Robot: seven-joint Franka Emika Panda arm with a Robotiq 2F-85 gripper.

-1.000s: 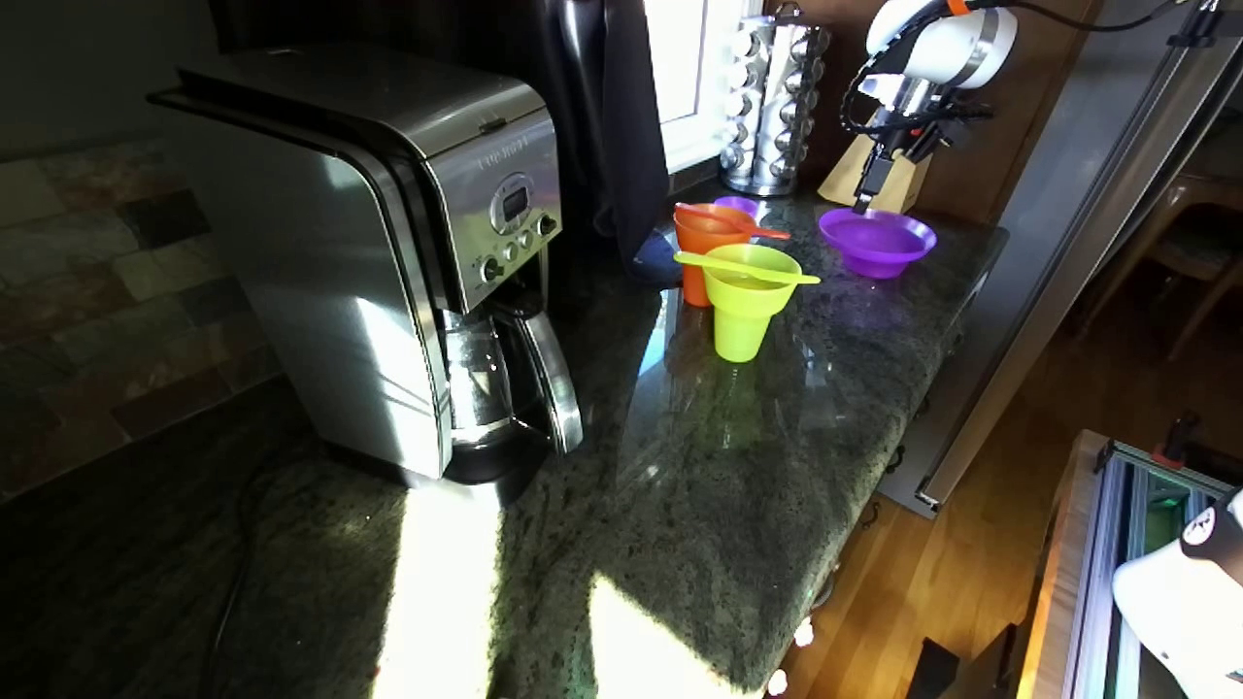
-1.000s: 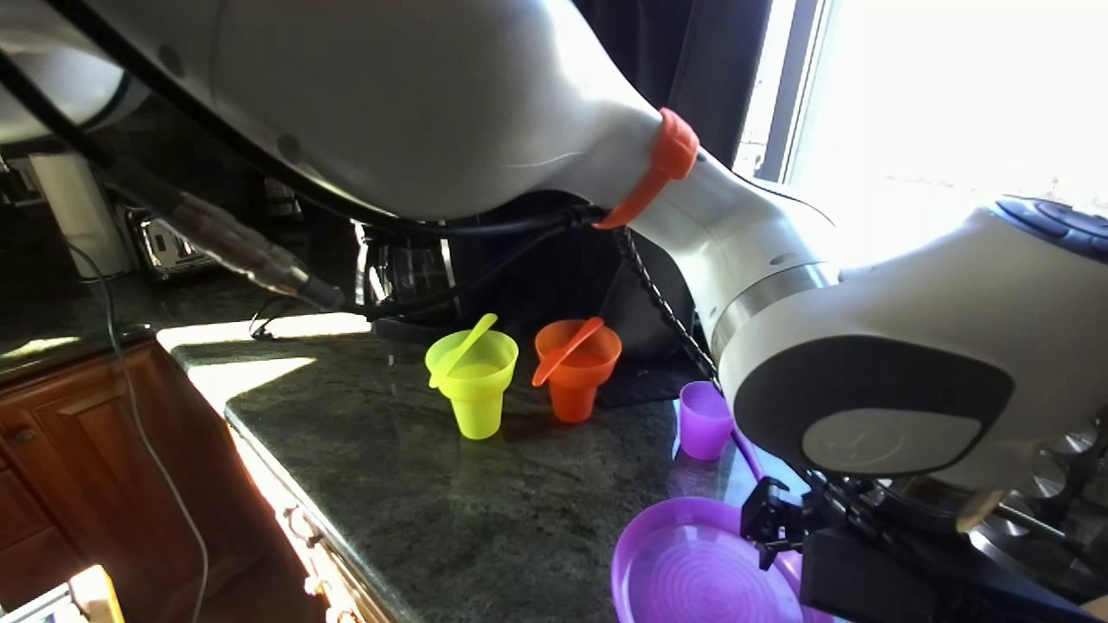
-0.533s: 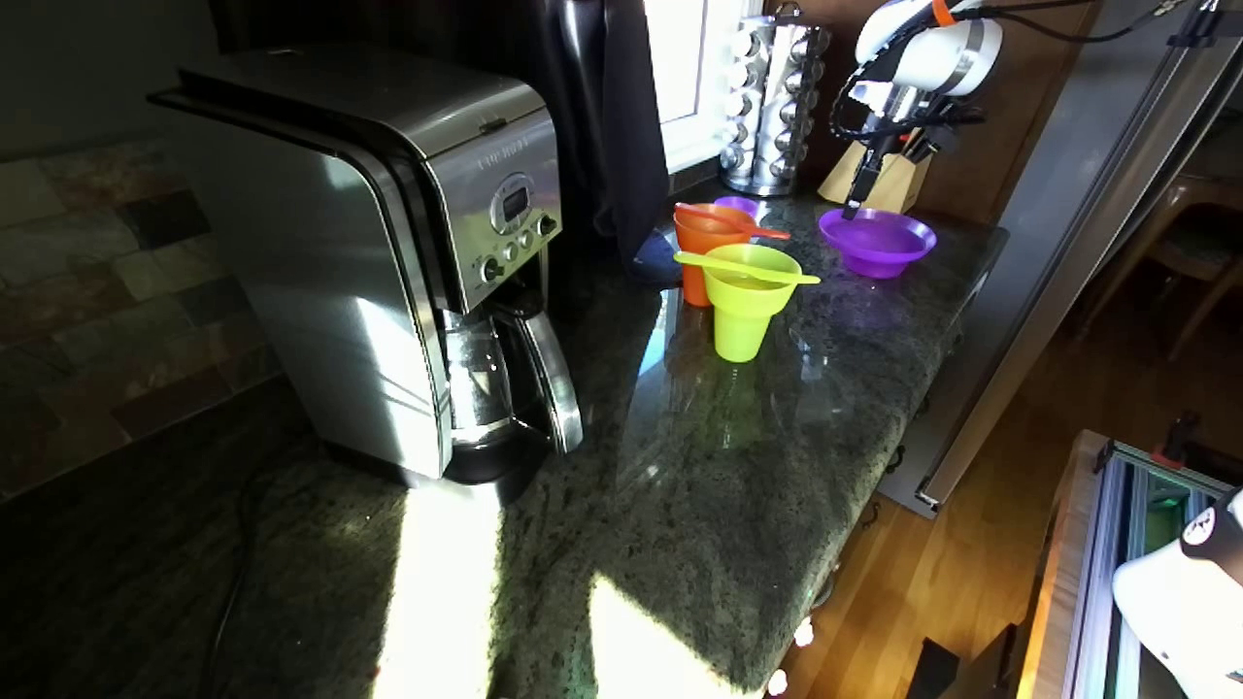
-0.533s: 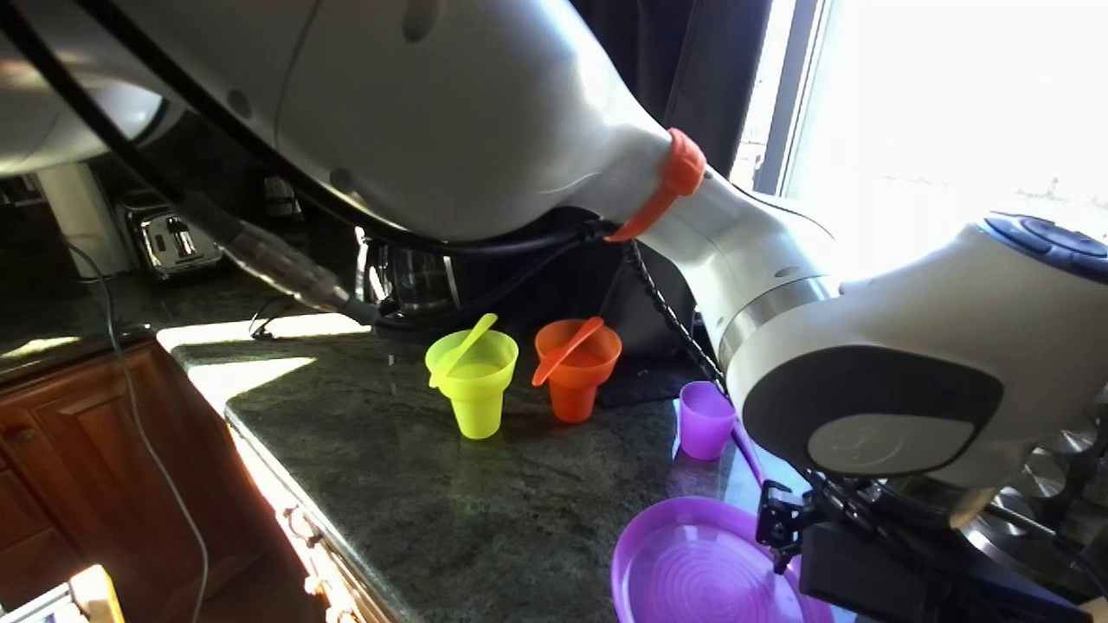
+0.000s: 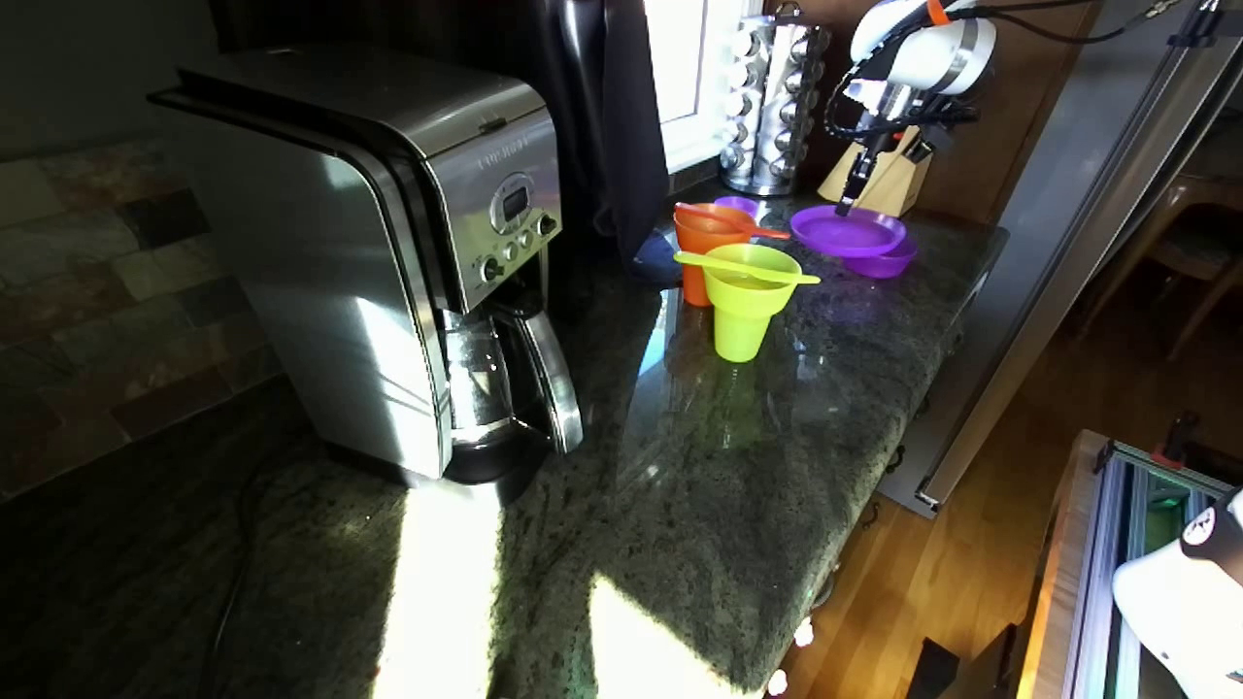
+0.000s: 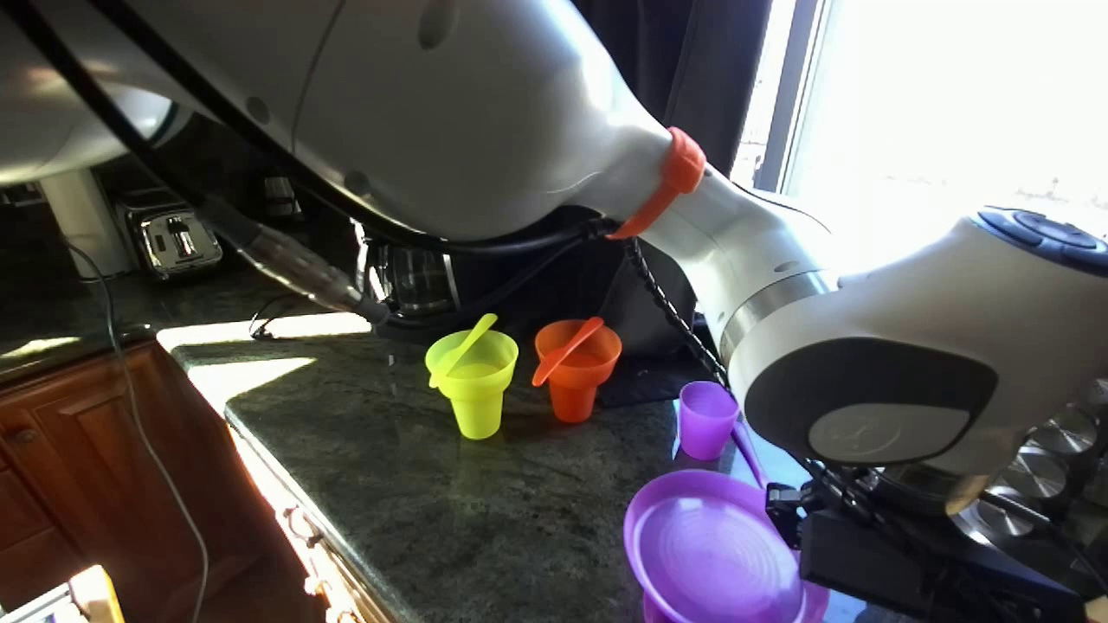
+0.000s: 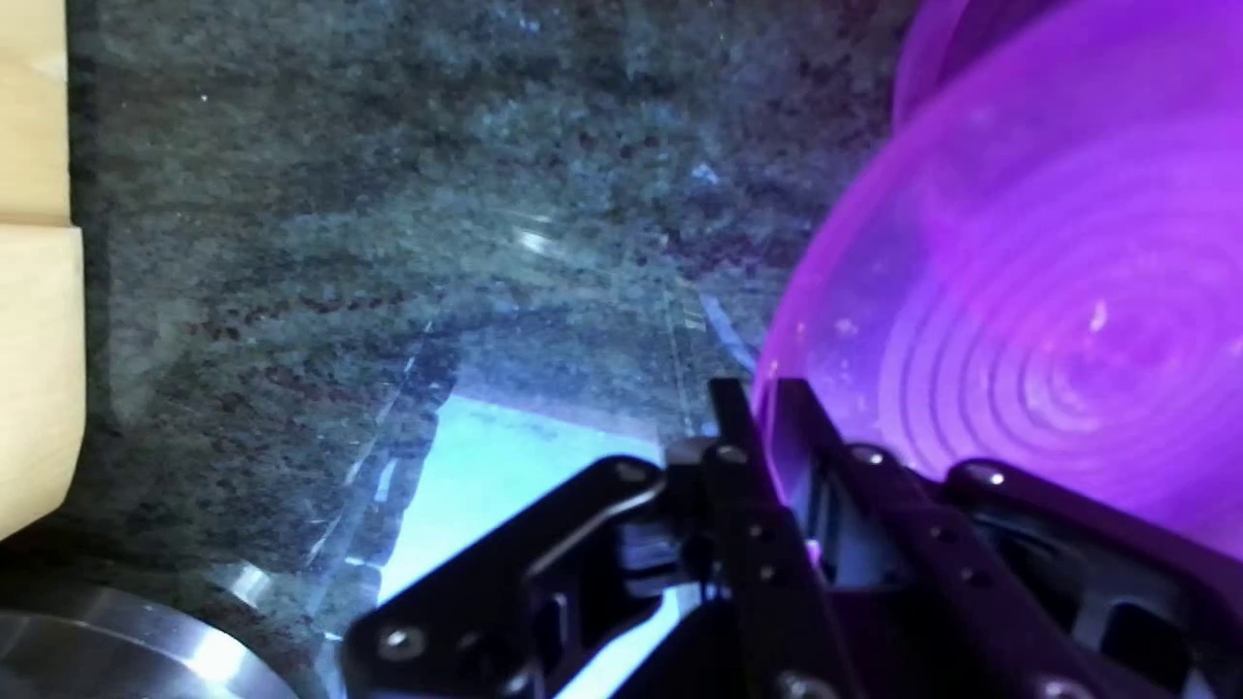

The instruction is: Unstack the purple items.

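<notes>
Two purple bowls sit at the far end of the counter. The upper bowl [image 5: 841, 236] has come partly off the lower bowl [image 5: 889, 262] and lies tilted over its side, overlapping it. My gripper [image 5: 843, 208] reaches down onto the upper bowl's rim. In the wrist view the rim of the upper bowl [image 7: 1029, 388] runs between the two fingertips of the gripper [image 7: 761, 393], which is shut on it. An edge of the lower bowl [image 7: 921, 73] shows behind it. In an exterior view the arm hides part of the upper bowl [image 6: 718, 554].
A purple cup [image 6: 705, 424] stands close by. A yellow-green cup [image 6: 476, 389] and an orange cup [image 6: 576, 381], each with a spoon across it, are farther along the counter. Near the gripper stand a wooden knife block [image 5: 893, 184] and a metal spice rack [image 5: 772, 107].
The fingers have come together on the upper bowl's rim. That bowl has shifted off the lower one, tilting and moving toward the cups, and the lower bowl now shows.
</notes>
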